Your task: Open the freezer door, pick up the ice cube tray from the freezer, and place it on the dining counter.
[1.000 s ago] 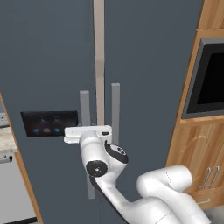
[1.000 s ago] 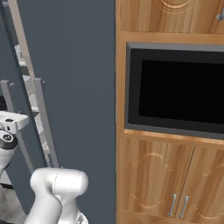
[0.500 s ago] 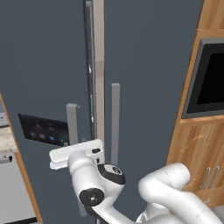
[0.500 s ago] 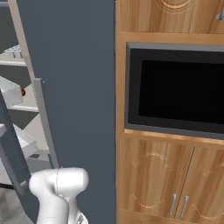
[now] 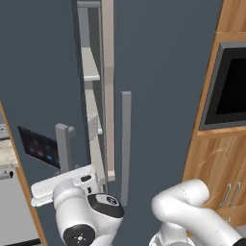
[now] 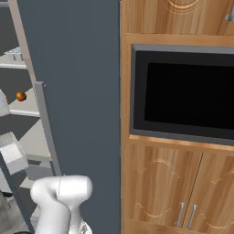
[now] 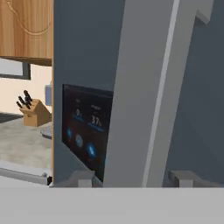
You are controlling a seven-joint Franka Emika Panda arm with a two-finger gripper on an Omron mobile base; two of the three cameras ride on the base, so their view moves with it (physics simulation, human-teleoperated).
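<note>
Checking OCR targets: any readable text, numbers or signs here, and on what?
"37": on the display panel of the freezer door, hand view; the mark after it is blurred.
A smaller number to its left: "9".
Blue round icons below: signs with no legible text.
Nothing else carries text.

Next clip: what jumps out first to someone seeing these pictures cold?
The freezer door stands ajar, shelves showing in the gap beside the plain door. Up close in the hand view, its grey handle runs between the end effector's fingertips, with the blue-lit panel beside it.
</note>
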